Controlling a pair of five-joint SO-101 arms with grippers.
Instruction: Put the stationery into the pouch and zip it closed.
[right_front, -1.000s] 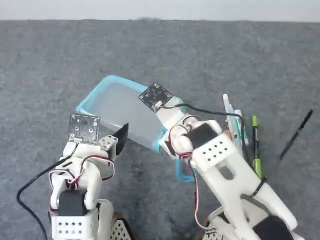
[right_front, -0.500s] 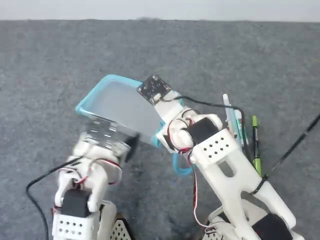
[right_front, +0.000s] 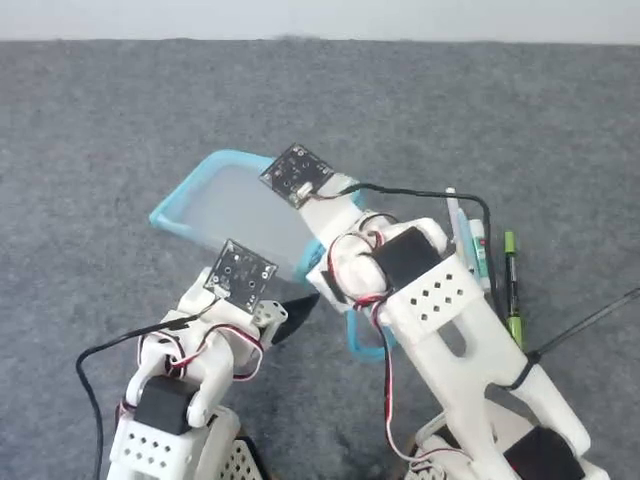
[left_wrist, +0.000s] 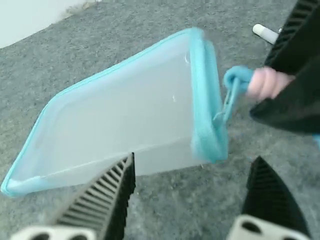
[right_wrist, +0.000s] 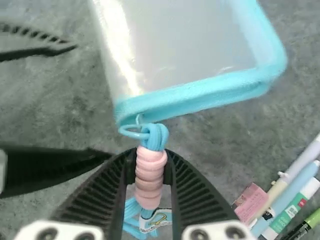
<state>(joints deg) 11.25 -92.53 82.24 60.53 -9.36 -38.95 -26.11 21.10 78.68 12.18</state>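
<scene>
We can read no words or numbers anywhere. One white pen (right_wrist: 278, 219), nearer the table's (right_front: 100, 120) right edge than its left, carries a green label (right_wrist: 289, 210) with small pale marks (too small for us to make out). A pale tag (right_wrist: 151, 221) hanging below the pink zip pull (right_wrist: 150, 175) shows a thin yellow outline, which we cannot read as any letter or sign.

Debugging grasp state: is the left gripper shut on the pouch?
No: in the left wrist view the left gripper has its fingers spread wide apart, and the pouch lies ahead of them, unclamped.
</scene>
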